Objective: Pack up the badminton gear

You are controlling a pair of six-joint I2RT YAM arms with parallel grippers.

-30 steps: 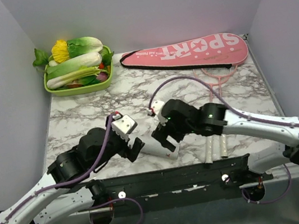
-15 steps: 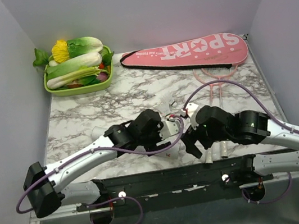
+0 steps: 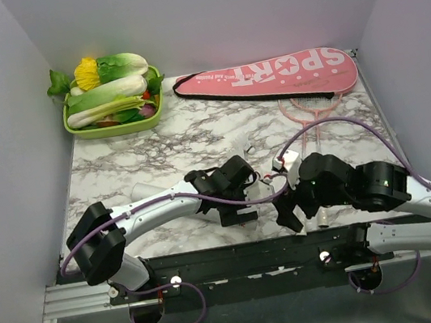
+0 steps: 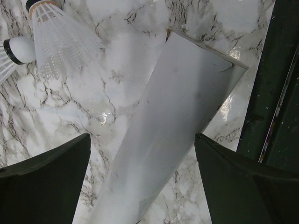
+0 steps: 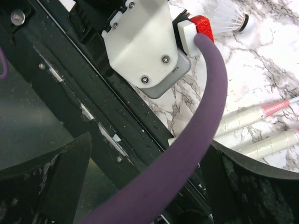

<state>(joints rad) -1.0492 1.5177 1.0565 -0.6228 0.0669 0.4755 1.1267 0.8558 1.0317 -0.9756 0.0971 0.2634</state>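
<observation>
A pink cover (image 3: 267, 71) with white "SPORT" lettering lies at the back right. Two thin rackets (image 3: 311, 118) run from under it toward the near edge, and their wrapped handles (image 5: 252, 119) show in the right wrist view. The white tube (image 4: 173, 130) lies slanted on the marble between my left gripper's (image 4: 142, 186) open fingers, not pinched. From above, the left gripper (image 3: 237, 211) covers most of it. Two shuttlecocks (image 4: 60, 42) lie just beyond the tube. My right gripper (image 3: 289, 219) hangs open at the near edge beside the left one, holding nothing.
A green tray (image 3: 80, 132) of leafy vegetables stands at the back left. The black rail (image 3: 246, 251) runs along the table's near edge, right under both grippers. The left arm's purple cable (image 5: 201, 140) crosses in front of the right wrist camera. Grey walls close in on three sides.
My left arm has swung right and down, bringing its gripper over the tube. My right gripper has pulled back from the tube, rightward toward the near edge.
</observation>
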